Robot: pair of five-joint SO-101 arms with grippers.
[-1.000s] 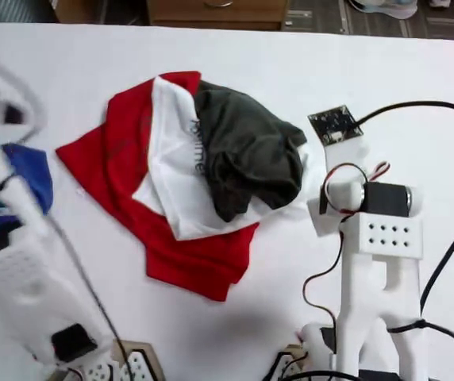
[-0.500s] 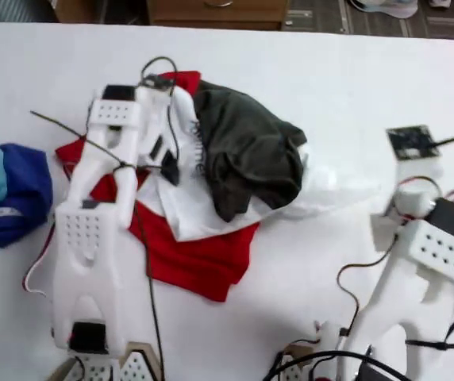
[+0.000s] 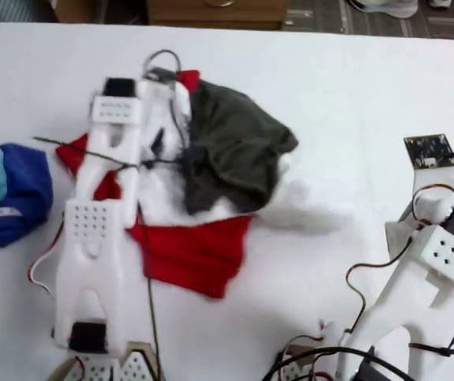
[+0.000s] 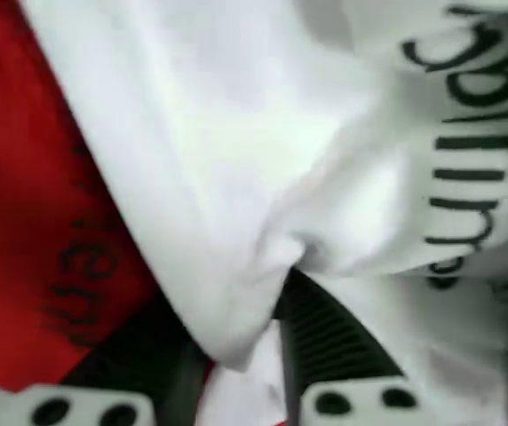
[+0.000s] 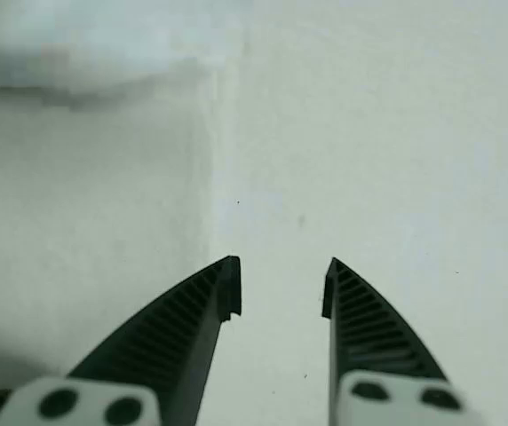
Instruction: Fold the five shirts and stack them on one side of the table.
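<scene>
Three shirts heaped: left end effector (image 4: 250,324) is pinching white shirt (image 4: 236,133) on red shirt (image 3: 191,254); right end effector (image 5: 281,284) is hanging open. Risk: overlying dark shirt (image 3: 231,143) dragging along.

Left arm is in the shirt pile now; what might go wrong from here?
The left gripper pinches the white shirt, which lies under the dark shirt and over the red shirt; a pull would likely drag all three. The arm's cable hangs across the red shirt and may snag it.
</scene>
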